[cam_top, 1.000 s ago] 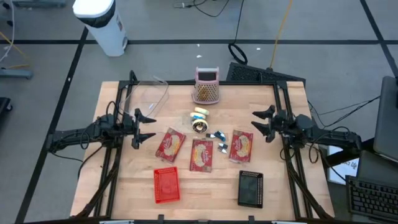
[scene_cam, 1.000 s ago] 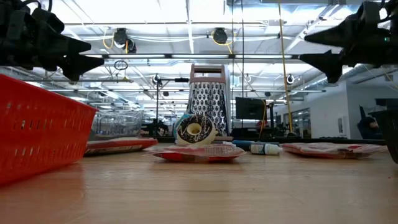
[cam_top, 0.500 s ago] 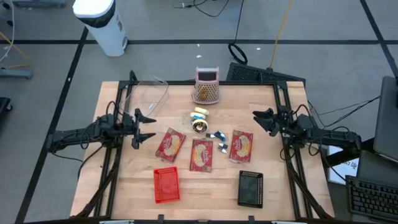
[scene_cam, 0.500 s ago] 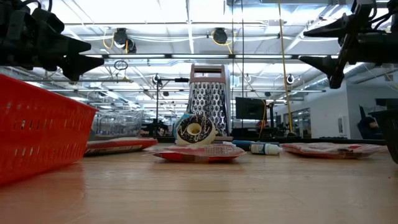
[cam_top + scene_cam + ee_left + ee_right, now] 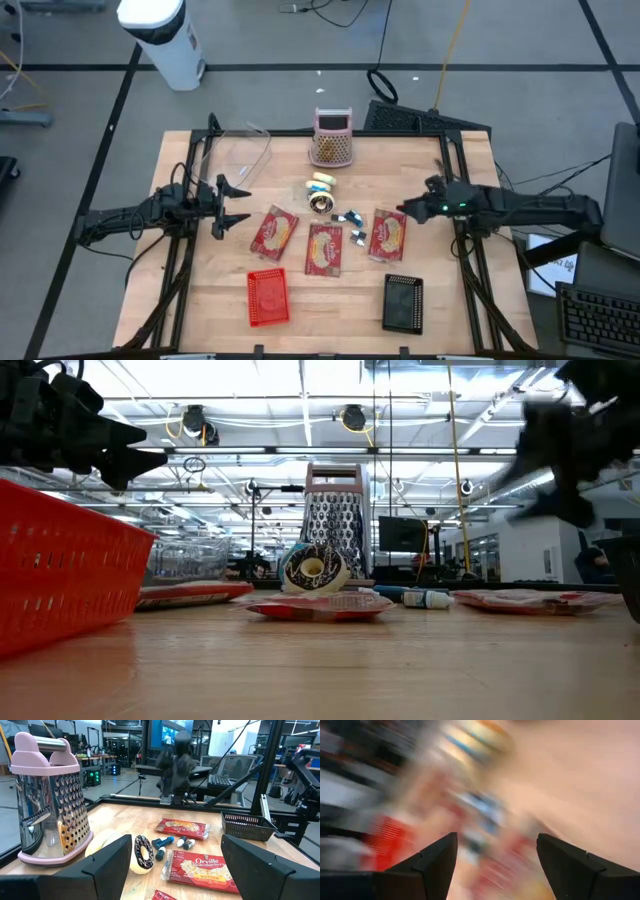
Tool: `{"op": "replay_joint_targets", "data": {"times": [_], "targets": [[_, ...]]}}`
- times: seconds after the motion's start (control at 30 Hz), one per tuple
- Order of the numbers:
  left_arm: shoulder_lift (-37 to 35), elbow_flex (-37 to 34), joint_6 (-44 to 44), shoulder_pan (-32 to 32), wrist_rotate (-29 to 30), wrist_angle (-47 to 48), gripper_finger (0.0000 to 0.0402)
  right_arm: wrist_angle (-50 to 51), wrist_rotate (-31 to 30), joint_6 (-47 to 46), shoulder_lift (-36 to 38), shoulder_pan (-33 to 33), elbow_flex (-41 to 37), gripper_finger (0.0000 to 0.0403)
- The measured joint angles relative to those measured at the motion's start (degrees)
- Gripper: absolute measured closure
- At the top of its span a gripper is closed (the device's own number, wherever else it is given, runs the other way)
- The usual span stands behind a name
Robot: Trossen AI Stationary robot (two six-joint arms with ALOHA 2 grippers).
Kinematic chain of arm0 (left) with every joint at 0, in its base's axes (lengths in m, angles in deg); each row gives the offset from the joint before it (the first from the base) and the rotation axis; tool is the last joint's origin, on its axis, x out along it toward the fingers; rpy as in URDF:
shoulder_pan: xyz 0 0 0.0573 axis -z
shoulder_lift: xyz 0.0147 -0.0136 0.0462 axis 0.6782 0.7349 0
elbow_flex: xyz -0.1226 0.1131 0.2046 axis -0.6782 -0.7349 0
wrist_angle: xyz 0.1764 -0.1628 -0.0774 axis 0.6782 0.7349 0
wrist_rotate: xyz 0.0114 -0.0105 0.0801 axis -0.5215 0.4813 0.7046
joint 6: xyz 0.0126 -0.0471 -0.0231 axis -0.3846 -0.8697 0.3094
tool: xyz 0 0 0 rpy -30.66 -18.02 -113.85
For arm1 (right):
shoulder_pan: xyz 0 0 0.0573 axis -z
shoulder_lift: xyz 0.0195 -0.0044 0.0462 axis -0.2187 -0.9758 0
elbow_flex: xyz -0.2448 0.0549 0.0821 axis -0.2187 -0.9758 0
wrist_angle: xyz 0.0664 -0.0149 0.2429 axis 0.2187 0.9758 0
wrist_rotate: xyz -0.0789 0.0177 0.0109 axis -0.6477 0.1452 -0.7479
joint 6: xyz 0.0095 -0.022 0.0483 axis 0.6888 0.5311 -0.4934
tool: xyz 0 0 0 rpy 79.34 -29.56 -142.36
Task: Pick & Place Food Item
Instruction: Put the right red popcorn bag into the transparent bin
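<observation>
Three popcorn bags are laid side by side in the middle of the table. A grater is stood behind them at the far edge. A donut is placed between grater and bags. Two baskets are set in front, near the front edge.

Two dark, slender robot arms flank the wooden table, each ending in a black two-finger gripper with wedge-shaped fingers; the right gripper shows a small green light, cables trailing behind.
</observation>
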Motion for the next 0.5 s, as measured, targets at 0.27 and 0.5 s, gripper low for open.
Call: {"op": "replay_joint_targets", "data": {"times": [0.27, 0.5], "targets": [[0.00, 0.00, 0.00, 0.01, 0.00, 0.07, 0.0091, 6.30, 1.63, -6.51, -11.75, 0.00, -0.90, 0.0140], [0.00, 0.00, 0.00, 0.01, -0.01, 0.04, 0.0091, -9.09, 1.64, -10.18, -17.20, 0.00, -7.37, 0.0140]]}}
